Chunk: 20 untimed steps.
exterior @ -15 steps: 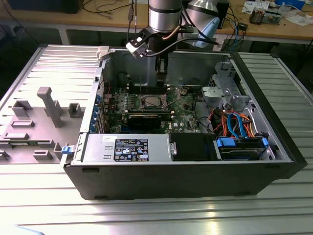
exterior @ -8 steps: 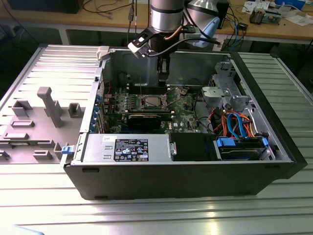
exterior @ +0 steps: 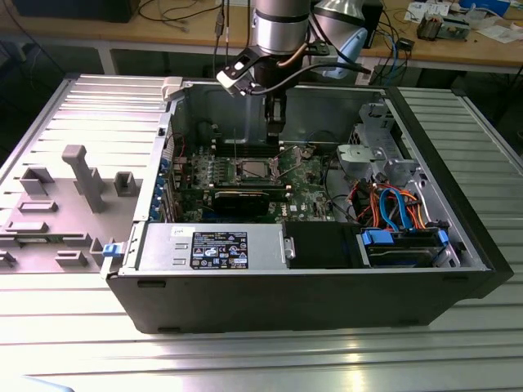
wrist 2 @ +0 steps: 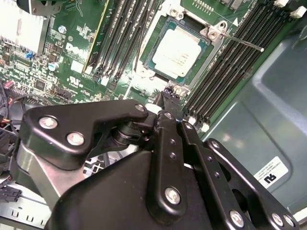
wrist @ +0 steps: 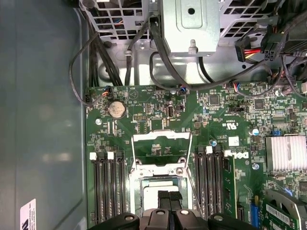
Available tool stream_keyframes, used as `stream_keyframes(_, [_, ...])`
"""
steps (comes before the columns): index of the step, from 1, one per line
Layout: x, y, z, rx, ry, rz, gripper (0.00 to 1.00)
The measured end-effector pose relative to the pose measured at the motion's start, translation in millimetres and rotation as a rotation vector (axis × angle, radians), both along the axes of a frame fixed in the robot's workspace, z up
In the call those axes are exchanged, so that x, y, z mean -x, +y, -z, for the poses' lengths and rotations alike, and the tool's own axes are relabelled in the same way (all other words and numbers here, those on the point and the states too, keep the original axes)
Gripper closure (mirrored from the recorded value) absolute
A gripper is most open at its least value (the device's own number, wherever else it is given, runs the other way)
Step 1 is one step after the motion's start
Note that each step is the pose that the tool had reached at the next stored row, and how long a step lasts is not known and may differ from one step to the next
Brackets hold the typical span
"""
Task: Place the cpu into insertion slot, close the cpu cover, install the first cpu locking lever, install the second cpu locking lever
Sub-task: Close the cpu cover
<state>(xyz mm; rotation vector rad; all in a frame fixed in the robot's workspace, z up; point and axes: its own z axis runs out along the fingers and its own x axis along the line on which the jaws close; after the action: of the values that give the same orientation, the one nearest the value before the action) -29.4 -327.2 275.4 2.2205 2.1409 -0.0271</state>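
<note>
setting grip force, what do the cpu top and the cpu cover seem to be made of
The cpu top looks like matte silver-grey metal, pale and evenly dull. The cpu cover is likely thin bare metal sheet, brighter, with glints along its edge; the alloy is unclear.

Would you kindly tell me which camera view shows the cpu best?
The second wrist view: the cpu lies close and unobstructed, its whole silver top visible. In the first wrist view the gripper covers part of it; in the exterior view it is a small distant square.
</note>
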Motion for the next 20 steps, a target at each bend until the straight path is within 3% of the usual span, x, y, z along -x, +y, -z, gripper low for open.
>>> stream_keyframes(8, [-11.3, 0.0, 0.0, 0.0, 0.0005, 0.0, 0.89])
stream_keyframes(20, [-17.2, 0.0, 0.0, 0.0, 0.0005, 0.0, 0.89])
